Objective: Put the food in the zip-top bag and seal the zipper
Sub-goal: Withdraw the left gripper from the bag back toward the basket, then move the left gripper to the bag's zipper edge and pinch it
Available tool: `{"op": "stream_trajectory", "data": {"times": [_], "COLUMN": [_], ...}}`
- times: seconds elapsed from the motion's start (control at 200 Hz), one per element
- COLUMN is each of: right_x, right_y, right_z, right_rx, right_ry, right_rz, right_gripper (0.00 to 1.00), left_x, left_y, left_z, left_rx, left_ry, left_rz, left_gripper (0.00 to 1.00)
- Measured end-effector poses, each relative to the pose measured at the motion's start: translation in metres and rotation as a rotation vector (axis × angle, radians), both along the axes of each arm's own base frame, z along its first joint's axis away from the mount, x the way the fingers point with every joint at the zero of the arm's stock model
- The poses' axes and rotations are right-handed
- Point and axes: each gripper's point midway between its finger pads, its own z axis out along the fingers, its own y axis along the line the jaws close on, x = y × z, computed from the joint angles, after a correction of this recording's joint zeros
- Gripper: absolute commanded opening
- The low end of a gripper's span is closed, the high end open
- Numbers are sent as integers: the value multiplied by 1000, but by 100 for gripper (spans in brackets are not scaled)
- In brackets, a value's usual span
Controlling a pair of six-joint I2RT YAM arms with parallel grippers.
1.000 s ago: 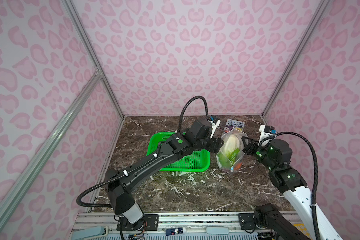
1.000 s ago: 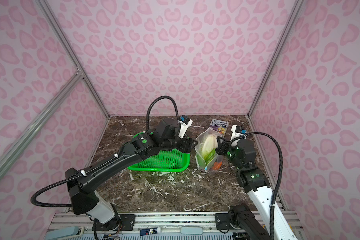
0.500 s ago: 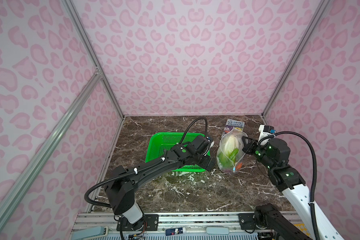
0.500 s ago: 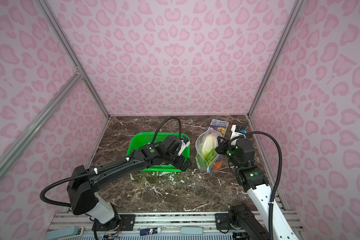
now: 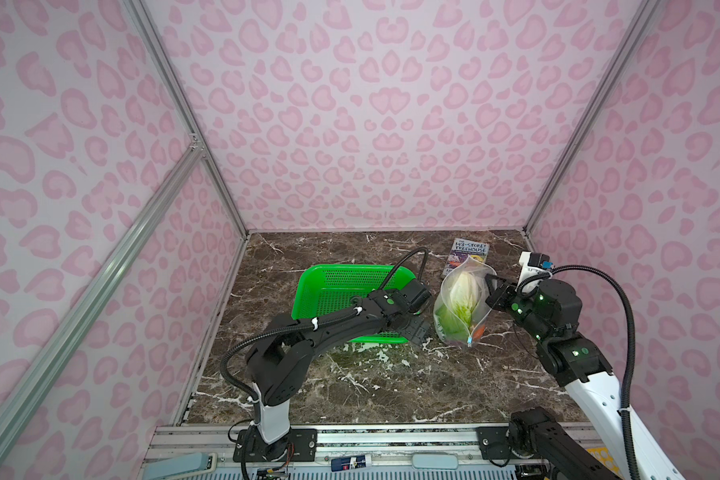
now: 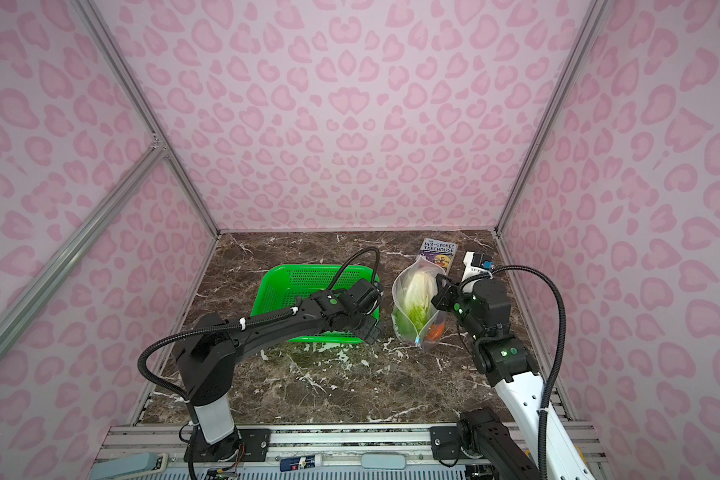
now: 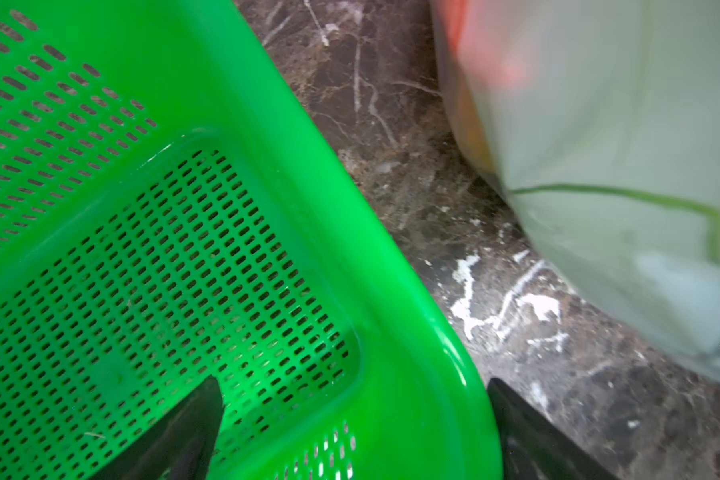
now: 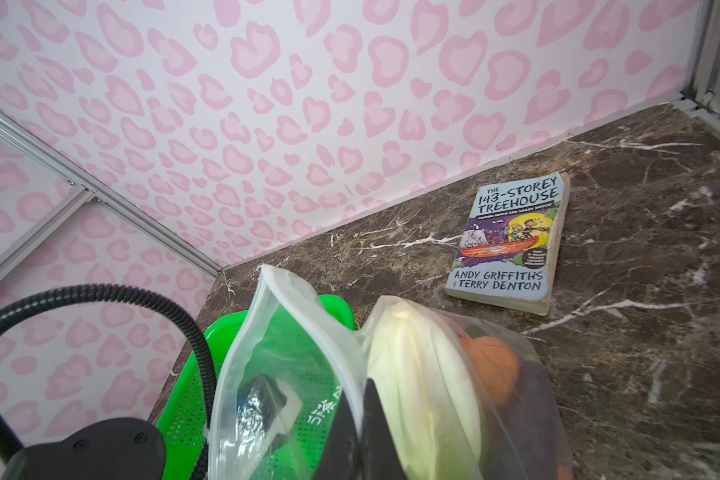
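The zip-top bag (image 5: 460,309) (image 6: 416,309) stands upright right of the green basket, with its mouth gaping. Inside are the white-green cabbage (image 5: 464,291) (image 8: 425,374), an orange piece (image 8: 491,365) and dark and green pieces of food. The zipper's blue slider (image 5: 469,343) (image 6: 417,342) sits at the bag's near end. My right gripper (image 5: 493,291) (image 8: 360,415) is shut on the bag's mouth edge. My left gripper (image 5: 416,332) (image 7: 352,384) is open and holds nothing. It straddles the basket's near right corner, just left of the bag.
The green mesh basket (image 5: 341,286) (image 7: 350,249) lies left of the bag on the marble table, and no food shows in it. A paperback book (image 5: 468,251) (image 8: 512,241) lies behind the bag by the back wall. Pink walls close in both sides.
My left arm has dropped from beside the bag's mouth and drawn back to the basket's near right corner, its jaws opening wider. The right gripper and bag have barely moved.
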Motion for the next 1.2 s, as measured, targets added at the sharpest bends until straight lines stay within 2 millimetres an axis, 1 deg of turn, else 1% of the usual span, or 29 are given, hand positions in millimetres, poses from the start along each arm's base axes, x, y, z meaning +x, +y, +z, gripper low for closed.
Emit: {"op": "stream_trajectory", "data": {"times": [0.18, 0.345, 0.545, 0.605, 0.66, 0.715, 0.78, 0.865, 0.945, 0.98, 1.02, 1.06, 1.135, 1.2], "right_x": [0, 0, 1, 2, 2, 3, 4, 4, 6, 7, 9, 11, 16, 20], "right_y": [0, 0, 0, 0, 0, 1, 1, 1, 1, 0, 0, -1, -2, -2], "right_z": [0, 0, -2, -2, -3, -3, -5, -6, -7, -8, -10, -13, -18, -20], "right_rx": [0, -1, -2, -2, -3, -3, -3, -4, 0, 3, 3, 13, 22, 36], "right_ry": [0, 1, 6, 7, 10, 12, 16, 21, 24, 29, 36, 49, 71, 83], "right_rz": [0, 0, 1, 0, 0, 1, 0, 0, -3, -10, -16, -28, -45, -55], "right_gripper": [0, 0, 0, 0, 0, 0, 0, 0, 0, 0, 0, 0, 0, 0], "left_x": [32, 56, 91, 98, 104, 105, 103, 94, 78, 67, 53, 34, 5, -16], "left_y": [31, 59, 106, 118, 126, 125, 120, 110, 97, 87, 76, 62, 44, 31], "left_z": [1, 1, 3, 8, 17, 31, 50, 78, 103, 110, 114, 114, 114, 117], "left_rx": [27, 38, 62, 62, 54, 27, -26, -128, -229, -271, -305, -333, -370, -413], "left_ry": [-36, -52, -82, -92, -113, -131, -149, -159, -174, -178, -178, -168, -165, -174], "left_rz": [116, 207, 343, 376, 401, 405, 393, 360, 325, 286, 244, 187, 113, 58], "left_gripper": [97, 97, 97, 98, 99, 100, 98, 98, 98, 98, 98, 97, 97, 98]}}
